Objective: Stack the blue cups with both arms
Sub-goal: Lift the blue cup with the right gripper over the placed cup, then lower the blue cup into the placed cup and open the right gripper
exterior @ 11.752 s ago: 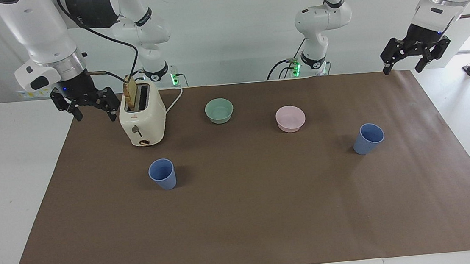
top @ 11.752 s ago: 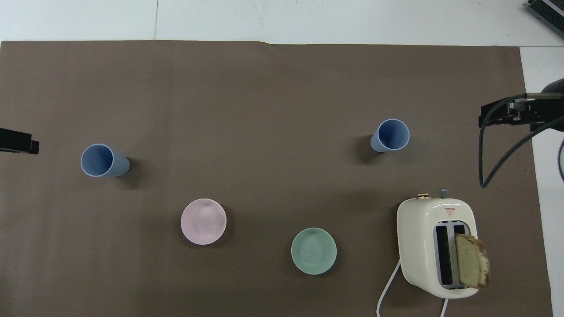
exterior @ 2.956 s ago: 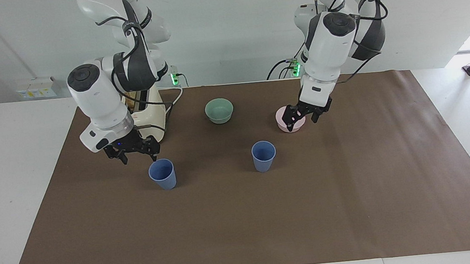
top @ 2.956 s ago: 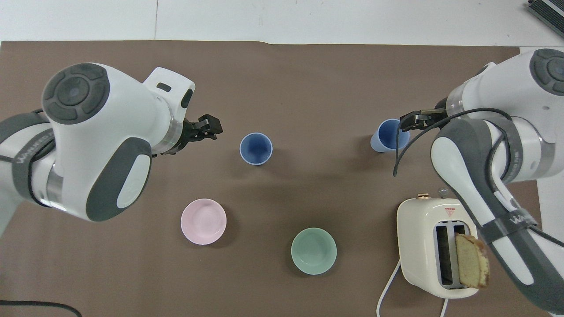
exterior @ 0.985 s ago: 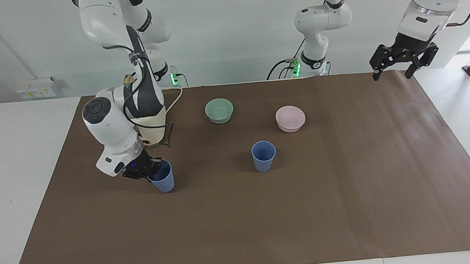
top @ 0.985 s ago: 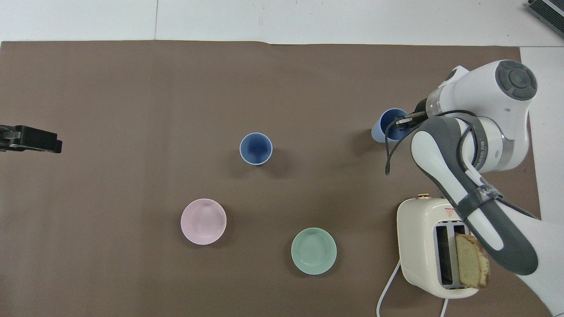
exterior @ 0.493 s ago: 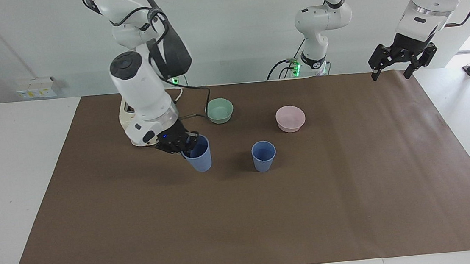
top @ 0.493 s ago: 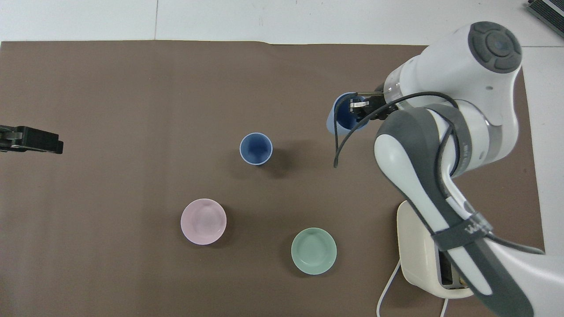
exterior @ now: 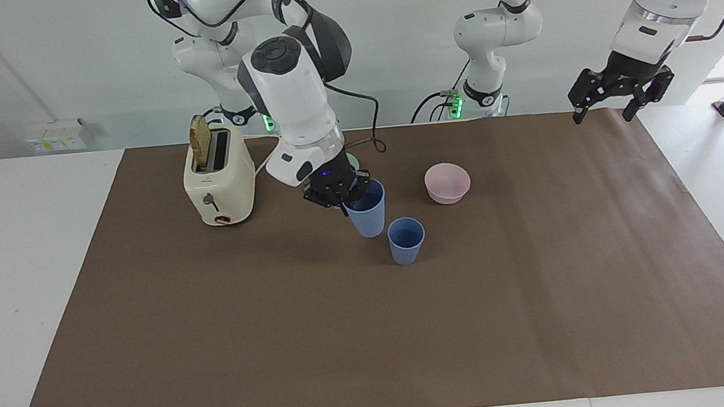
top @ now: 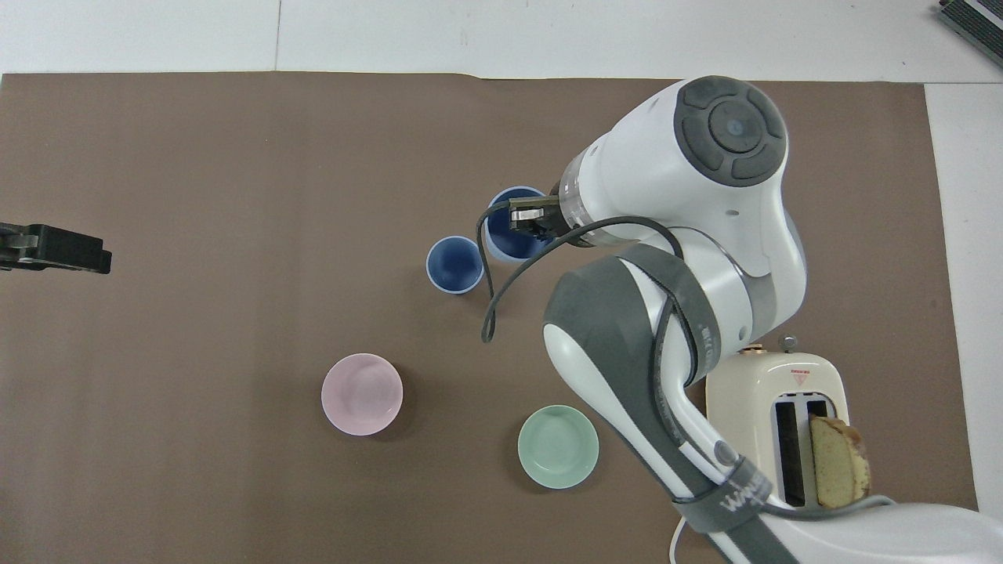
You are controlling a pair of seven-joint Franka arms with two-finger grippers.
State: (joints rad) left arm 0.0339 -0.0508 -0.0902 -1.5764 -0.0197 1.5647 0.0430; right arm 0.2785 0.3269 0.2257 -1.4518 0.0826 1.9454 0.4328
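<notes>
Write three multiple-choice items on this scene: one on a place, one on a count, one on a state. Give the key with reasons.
1. Where is the right gripper?
A. over the toaster
B. holding a cup in the air beside the standing cup
C. inside the pink bowl

2. How many bowls are on the table?
A. one
B. two
C. four

3. What state is the left gripper in?
A. open and holding nothing
B. shut on a cup
C. shut on the bread

Key:
1 B: the right gripper grips the held cup by its rim, raised next to the standing cup.
2 B: the overhead view shows one pink bowl and one green bowl.
3 A: the left gripper waits above the mat's edge at its own end, fingers spread, nothing between them.
</notes>
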